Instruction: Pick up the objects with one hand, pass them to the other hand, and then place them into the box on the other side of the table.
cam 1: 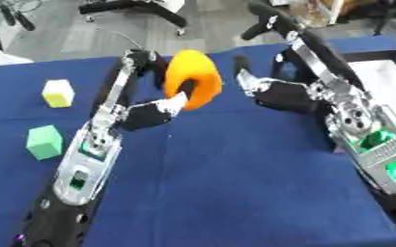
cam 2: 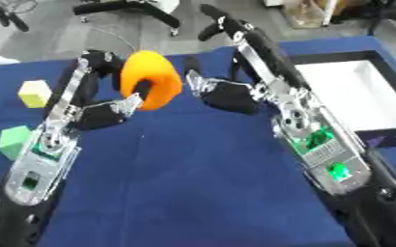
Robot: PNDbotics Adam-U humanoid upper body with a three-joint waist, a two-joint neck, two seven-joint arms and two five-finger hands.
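An orange curved thing (cam 1: 194, 77), shaped like a thick arch, hangs above the blue table near the middle back. My left hand (cam 1: 155, 113) is shut on its lower left end, with a finger hooked through the opening. Just to the right of it my right hand (cam 1: 269, 92) is open, fingers up and a small gap away from the orange thing. A yellow cube (cam 1: 58, 92) and a green cube (cam 1: 45, 141) lie on the cloth at the left. The white box with a black rim (cam 2: 353, 96) stands at the right edge.
The blue cloth (cam 1: 227, 183) covers the table, and its near half holds only my two forearms. Beyond the far edge is grey floor with the black legs of a chair (cam 1: 142, 9).
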